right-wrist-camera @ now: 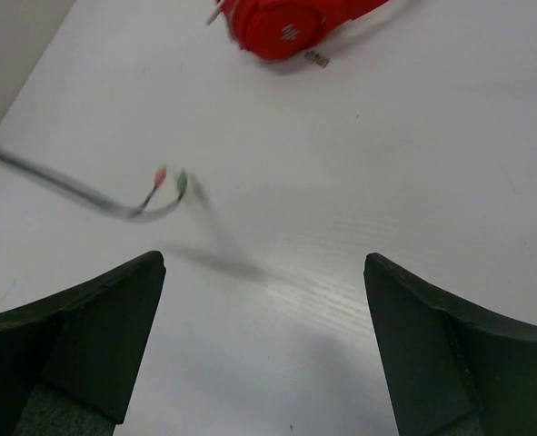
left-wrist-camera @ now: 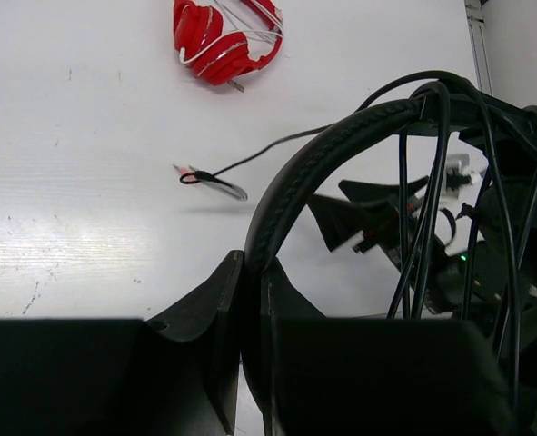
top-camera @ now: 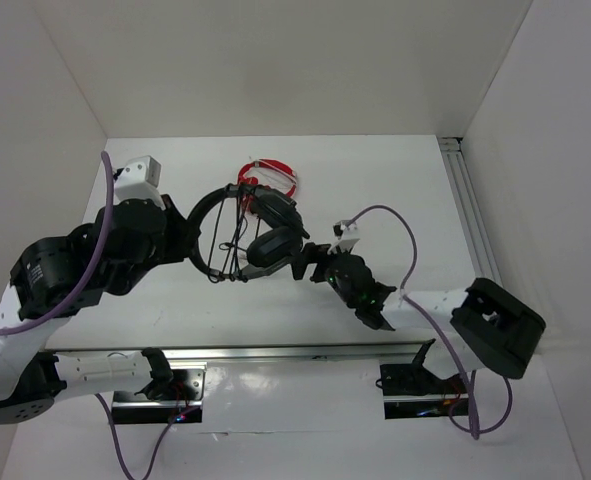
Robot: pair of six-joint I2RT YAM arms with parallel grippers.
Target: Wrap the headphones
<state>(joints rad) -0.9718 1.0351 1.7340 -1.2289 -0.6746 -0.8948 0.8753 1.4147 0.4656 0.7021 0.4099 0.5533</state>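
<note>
while the left claw (left-wrist-camera: 253, 277) is clamping the headphones (left-wrist-camera: 323, 154) by the headband, the cable (left-wrist-camera: 404, 236) is looping over the band beyond it, so wrapping seems midway. the right claw (right-wrist-camera: 263, 263) is gaping apart; the blurred plug end (right-wrist-camera: 159, 193) ahead of it is needing catching next.

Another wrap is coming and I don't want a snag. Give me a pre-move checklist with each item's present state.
1. Hold: left gripper shut on the headband: ok.
2. Free hand: right gripper open, empty: ok.
3. Wraps: cable strands draped over the headband: ok.
4. Tail: plug end ungrasped, in the right wrist view: ok.
5. Clearance: red headphones apart from the plug end: ok.
6. Wrap tension: cannot tell.
</note>
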